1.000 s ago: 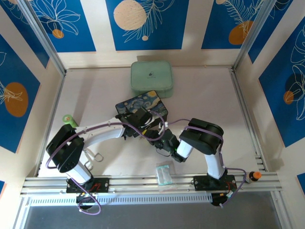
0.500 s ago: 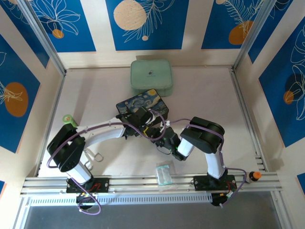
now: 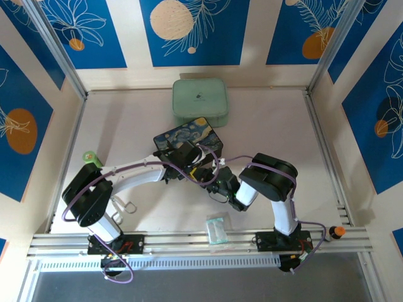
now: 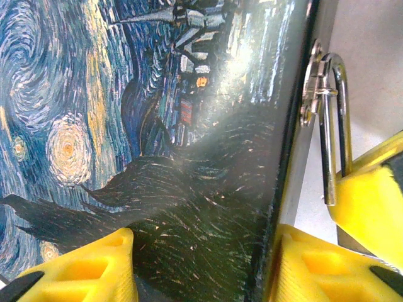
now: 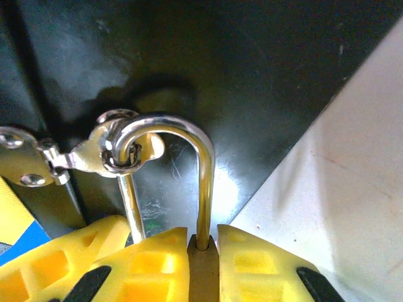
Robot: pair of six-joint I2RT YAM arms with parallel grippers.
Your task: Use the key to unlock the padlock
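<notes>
Firmly, the right hand (image 5: 203, 267) clamps the padlock (image 5: 203, 286), shackle (image 5: 204, 182) jutting beyond its fingers (image 5: 264, 267); left hand (image 4: 201, 264) grips the painted box (image 4: 157, 126).

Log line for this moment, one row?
right jaws: shut on padlock | shackle: through latch of box | left jaws: at box edge

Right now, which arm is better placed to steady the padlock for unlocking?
Right. The right gripper is shut on the padlock body, its shackle through the latch of the box. The left gripper straddles the box instead.
</notes>
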